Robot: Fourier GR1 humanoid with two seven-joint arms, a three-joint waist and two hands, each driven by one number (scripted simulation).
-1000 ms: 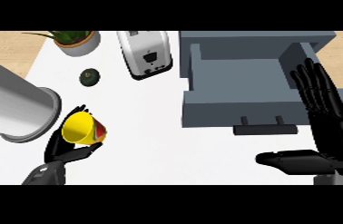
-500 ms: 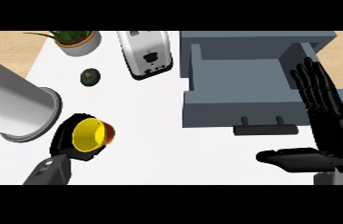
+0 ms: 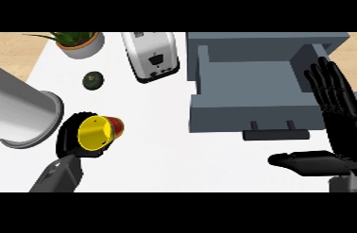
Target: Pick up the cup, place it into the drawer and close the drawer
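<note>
Pickup step here: the left hand (image 3: 73, 137) has its fingers curled round the one yellow cup (image 3: 96, 131), low on the desk (image 3: 153, 147) at the left. Next, I reckon, a carry rightward over the single open drawer (image 3: 247, 93). The right hand (image 3: 335, 114) rests beside it, fingers straight.

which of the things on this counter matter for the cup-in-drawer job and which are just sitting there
For the job:
- yellow cup with red outside, held by the left hand
- open grey drawer
- right hand, open beside the drawer

Just lying about:
- white toaster
- potted green plant
- dark green avocado
- paper towel roll on a grey stand
</note>
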